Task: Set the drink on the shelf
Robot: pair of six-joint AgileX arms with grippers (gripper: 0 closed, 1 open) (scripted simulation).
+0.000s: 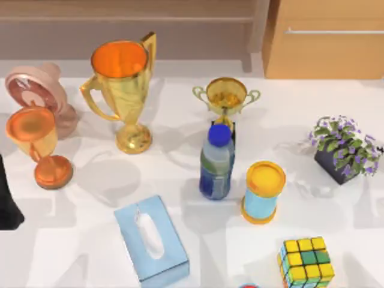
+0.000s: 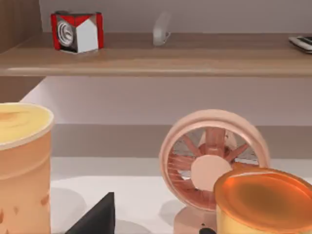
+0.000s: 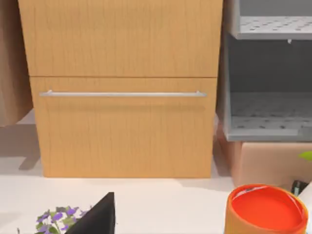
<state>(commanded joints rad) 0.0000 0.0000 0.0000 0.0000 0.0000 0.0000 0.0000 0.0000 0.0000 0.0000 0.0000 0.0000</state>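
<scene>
Jaws of both arms: I cannot tell whether apart or together; my left arm (image 1: 9, 201) is a dark shape at the desk's left edge. On the white desk (image 1: 90, 252) the drink (image 1: 216, 162), a peach-coloured cup with a pale yellow top, stands at the left, and a blue-capped bottle with a label too small to read stands upright at centre, before a small gold trophy (image 1: 226, 96) and beside a yellow-lidded can (image 1: 262, 191); the shelf (image 1: 126, 27) runs along the back, well apart; a large gold cup (image 1: 123, 87) has an orange interior.

A blue-capped water bottle (image 1: 216, 165) stands upright mid-table, seemingly untouched; the grey-brown wooden shelf (image 1: 132, 27) runs along the back edge.
</scene>
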